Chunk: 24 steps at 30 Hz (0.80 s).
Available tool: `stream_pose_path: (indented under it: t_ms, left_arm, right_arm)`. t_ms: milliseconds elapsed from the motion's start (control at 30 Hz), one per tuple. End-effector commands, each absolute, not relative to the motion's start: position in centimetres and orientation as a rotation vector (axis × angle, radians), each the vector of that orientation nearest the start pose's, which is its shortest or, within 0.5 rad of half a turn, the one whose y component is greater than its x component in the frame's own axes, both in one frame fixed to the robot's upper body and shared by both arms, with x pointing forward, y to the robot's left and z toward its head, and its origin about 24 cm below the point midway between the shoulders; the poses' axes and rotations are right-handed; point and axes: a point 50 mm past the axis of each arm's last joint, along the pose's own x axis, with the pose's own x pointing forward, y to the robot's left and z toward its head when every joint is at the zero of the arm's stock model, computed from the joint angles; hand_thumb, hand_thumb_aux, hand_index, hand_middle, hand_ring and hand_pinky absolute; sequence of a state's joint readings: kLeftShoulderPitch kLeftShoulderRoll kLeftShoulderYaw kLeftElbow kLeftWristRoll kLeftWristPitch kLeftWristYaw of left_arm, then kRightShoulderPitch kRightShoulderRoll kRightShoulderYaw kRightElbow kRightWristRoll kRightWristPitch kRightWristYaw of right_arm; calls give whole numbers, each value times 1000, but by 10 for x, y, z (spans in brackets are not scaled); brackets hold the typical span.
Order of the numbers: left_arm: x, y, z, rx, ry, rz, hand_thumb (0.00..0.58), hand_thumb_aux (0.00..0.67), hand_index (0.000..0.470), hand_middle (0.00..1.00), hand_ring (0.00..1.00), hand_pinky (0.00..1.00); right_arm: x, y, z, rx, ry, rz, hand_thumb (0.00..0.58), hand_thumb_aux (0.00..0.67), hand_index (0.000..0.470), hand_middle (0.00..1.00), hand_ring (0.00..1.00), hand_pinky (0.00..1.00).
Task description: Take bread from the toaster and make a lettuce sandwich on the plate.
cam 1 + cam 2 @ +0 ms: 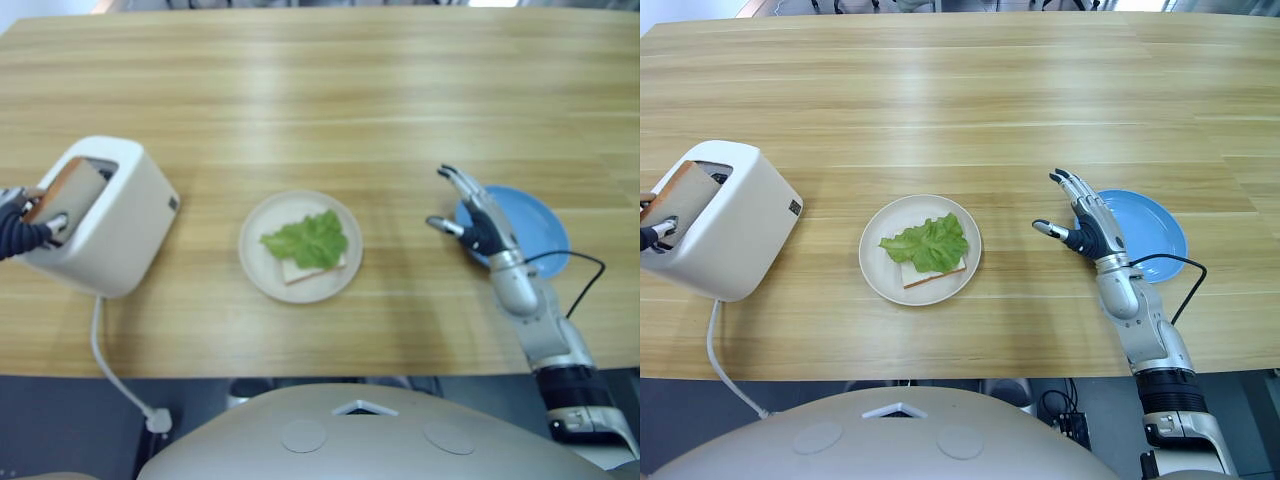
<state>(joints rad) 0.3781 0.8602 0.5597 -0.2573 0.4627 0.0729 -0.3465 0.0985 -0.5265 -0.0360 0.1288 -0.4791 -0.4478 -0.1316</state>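
White bread slice (68, 188) in toaster (125, 225) — left robot hand (18, 228) pinches it; right robot hand (478, 222) spread wide.

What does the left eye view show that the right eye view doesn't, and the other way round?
Left eye view: more of the left hand gripping the bread slice in the toaster, plus the cable down to its end. Right eye view: more bare table right of the blue plate. Both: lettuce on bread on the cream plate, and the open right hand by the blue plate.
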Motion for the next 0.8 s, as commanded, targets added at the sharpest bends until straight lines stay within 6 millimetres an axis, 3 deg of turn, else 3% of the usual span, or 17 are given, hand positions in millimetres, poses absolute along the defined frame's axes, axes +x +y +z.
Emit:
stream_pose_path:
  t_ms: [33,233,467,633,767,800]
  left_arm:
    - [180,345,183,1370,132,161,580,670,460,1000,1000,1000]
    - [174,318,249,1267,-379,341,580,670,460,1000,1000,1000]
    - [162,282,279,1079,-738,294,580,670,460,1000,1000,1000]
    - [171,251,264,809,-779,66,580,670,460,1000,1000,1000]
    - [200,208,223,653,-681,-192,580,670,460,1000,1000,1000]
    - [210,193,204,624,-624,-272,580,670,460,1000,1000,1000]
  right_arm:
    - [225,-244,55,-976,-221,93,0,0,0,0,0,0]
    - [224,-242,52,-974,-215,95,0,0,0,0,0,0]
    - [225,-240,49,-965,-211,95,0,0,0,0,0,0]
    - [227,-240,49,-955,-212,89,0,0,0,0,0,0]
    - [225,-243,47,-945,-201,77,0,0,0,0,0,0]
    - [225,-247,49,-939,-201,60,0,0,0,0,0,0]
